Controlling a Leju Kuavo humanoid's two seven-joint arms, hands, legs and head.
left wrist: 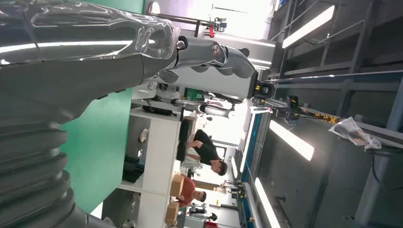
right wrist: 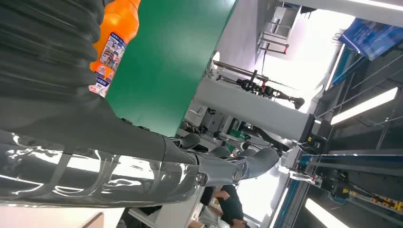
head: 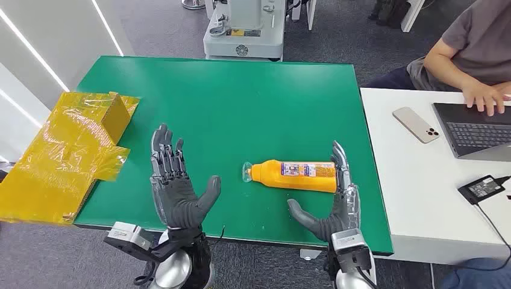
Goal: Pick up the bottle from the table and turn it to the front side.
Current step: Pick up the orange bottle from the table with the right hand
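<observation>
Orange plastic, lying on its side: from the head view the bottle (head: 293,175) rests on the green worktop (head: 229,102), its clear cap end toward my left hand (head: 178,188) and its base just beside the fingers of my right hand (head: 335,201). Both my hands are spread, palms facing each other, holding nothing; the right is near the bottle's base, the left well apart from the cap. A printed label (head: 308,170) faces up, but its writing is too small to read. Yellow wrapped boxes (head: 66,153) lie at the worktop's left edge; a person (head: 467,51) types on a laptop (head: 476,129) at the white desk to the right.

Through my left wrist view I see the hand's grey back (left wrist: 204,57) with fingers extended, nothing in them.

Through my right wrist view the bottle (right wrist: 113,35) shows just past my hand (right wrist: 218,166), label (right wrist: 105,59) blue and white with pictures, wording possibly there but blurred.

I judge it a stiff, smooth, rounded body that may roll or slip; gripping across the labelled middle seems safest, not the narrow cap
</observation>
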